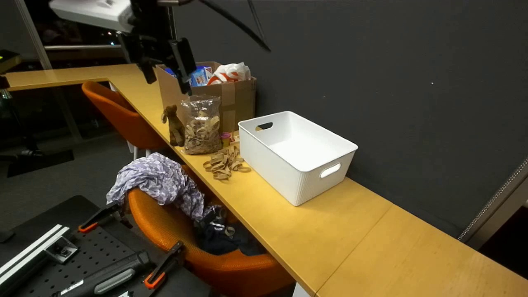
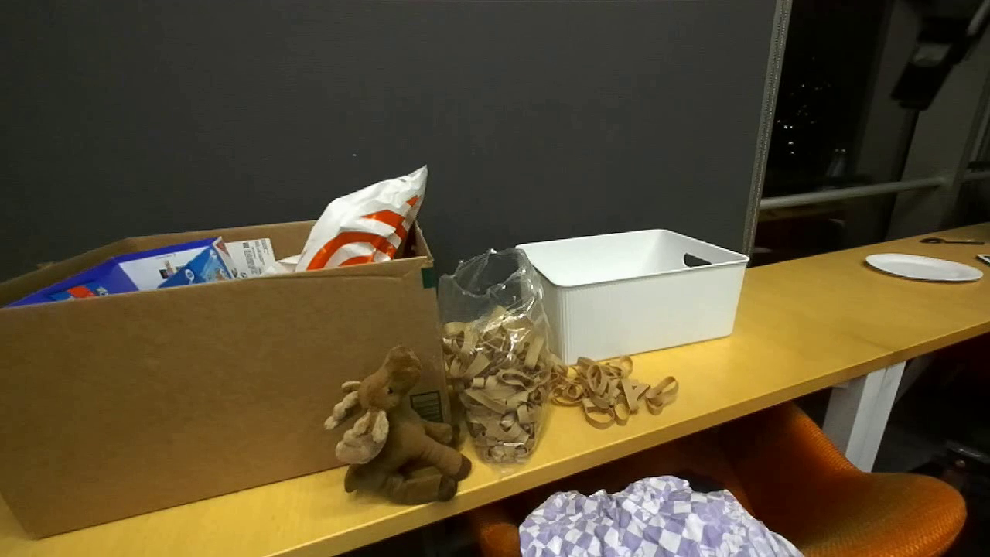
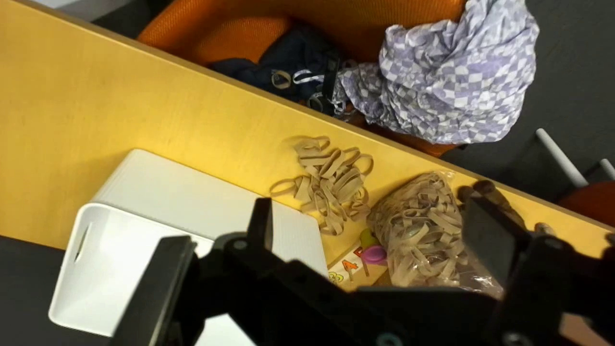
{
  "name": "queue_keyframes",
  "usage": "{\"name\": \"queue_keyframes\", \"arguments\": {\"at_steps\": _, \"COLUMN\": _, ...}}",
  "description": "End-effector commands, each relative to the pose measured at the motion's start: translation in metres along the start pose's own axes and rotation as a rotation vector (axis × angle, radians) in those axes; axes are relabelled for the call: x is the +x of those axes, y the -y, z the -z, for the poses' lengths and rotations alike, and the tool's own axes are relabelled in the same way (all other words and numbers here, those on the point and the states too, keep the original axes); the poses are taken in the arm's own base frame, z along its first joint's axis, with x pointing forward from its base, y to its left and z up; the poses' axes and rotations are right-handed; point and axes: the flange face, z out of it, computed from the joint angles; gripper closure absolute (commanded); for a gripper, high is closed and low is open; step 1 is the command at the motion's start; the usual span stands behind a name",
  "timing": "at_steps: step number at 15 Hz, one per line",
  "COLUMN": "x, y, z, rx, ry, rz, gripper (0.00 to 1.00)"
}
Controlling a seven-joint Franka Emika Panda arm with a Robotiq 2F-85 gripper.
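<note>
Nearest the wrist camera we found the gripper, its fingers spread wide apart with nothing held; it was moving above the table, touching nothing. We judged the step in hand to be an unloaded move; taking hold of anything below would have called first for a descent, then for setting the fingers either side.

Left to right in the wrist view, we noted the following. The bin bore no label that we could see. Just beside it lay the bands, a loose tangle between bin and bag. Next came a strip with a legible orange "4"; a red character beside it could not be settled. A tub with a purple lid showed no readable text. The bag, clear and part-filled with similar bands, carried no visible print; it and the loose bands lay nearest below the gripper. A toy sat just past it.

In both exterior views, the carton held a packet with orange arcs and a blue box; we could read no lettering on either.
</note>
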Motion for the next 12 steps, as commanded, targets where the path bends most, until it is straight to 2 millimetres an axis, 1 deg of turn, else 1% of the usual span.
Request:
{"name": "queue_keyframes", "arguments": {"at_steps": 1, "x": 0.054, "y": -0.016, "z": -0.064, "rx": -0.015, "ry": -0.019, "rz": -0.011, "gripper": 0.00}}
{"name": "queue_keyframes", "arguments": {"at_steps": 3, "x": 0.068, "y": -0.025, "z": -0.112, "rx": -0.028, "ry": -0.044, "rz": -0.040, "gripper": 0.00}}
{"name": "queue_keyframes", "arguments": {"at_steps": 4, "x": 0.073, "y": -0.026, "z": -0.135, "rx": -0.027, "ry": -0.051, "rz": -0.047, "gripper": 0.00}}
{"name": "queue_keyframes", "arguments": {"at_steps": 5, "x": 0.078, "y": -0.024, "z": -0.159, "rx": -0.027, "ry": -0.061, "rz": -0.064, "gripper": 0.00}}
{"name": "queue_keyframes", "arguments": {"at_steps": 7, "x": 0.088, "y": -0.013, "z": -0.198, "rx": -0.013, "ry": -0.073, "rz": -0.081, "gripper": 0.00}}
{"name": "queue_keyframes", "arguments": {"at_steps": 10, "x": 0.103, "y": 0.005, "z": -0.241, "rx": 0.008, "ry": -0.081, "rz": -0.088, "gripper": 0.00}}
{"name": "queue_keyframes", "arguments": {"at_steps": 12, "x": 0.116, "y": 0.006, "z": -0.269, "rx": 0.024, "ry": -0.066, "rz": -0.086, "gripper": 0.00}}
